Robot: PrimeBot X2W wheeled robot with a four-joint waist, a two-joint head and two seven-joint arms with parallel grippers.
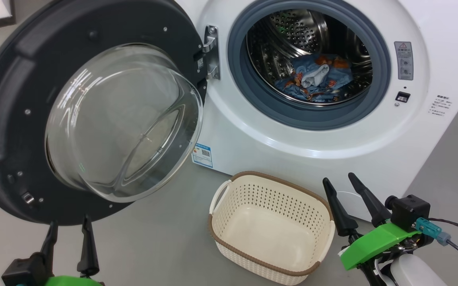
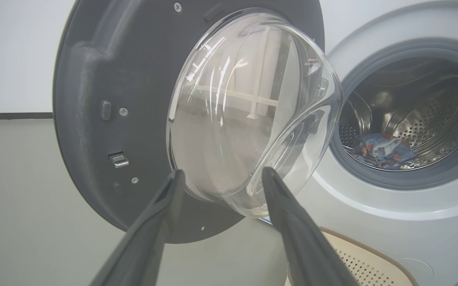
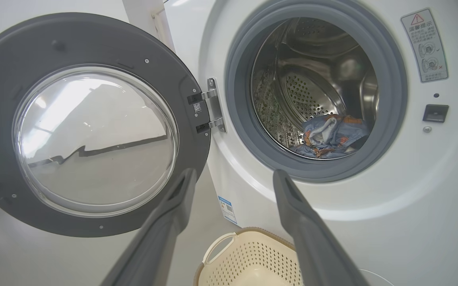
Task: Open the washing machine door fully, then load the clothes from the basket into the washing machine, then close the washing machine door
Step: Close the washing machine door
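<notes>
The washing machine (image 1: 292, 147) stands with its door (image 1: 10, 119) swung wide to the left, glass bowl (image 1: 123, 119) bulging toward me. The clothes (image 1: 314, 79), blue with orange figures and a white patch, lie inside the steel drum (image 1: 292, 31); they also show in the drum in the wrist views (image 2: 380, 151) (image 3: 332, 135). The cream basket (image 1: 270, 226) sits on the floor in front of the machine with nothing in it. My left gripper (image 1: 69, 224) is open below the door's lower rim. My right gripper (image 1: 338, 180) is open beside the basket's right edge.
Grey floor (image 1: 165, 238) spreads around the basket and under the door. The door hinge (image 1: 212, 51) sits between the door and the grey gasket (image 1: 237, 79). A blue label (image 1: 202, 155) is stuck low on the machine front. A cable (image 1: 457, 238) trails from my right wrist.
</notes>
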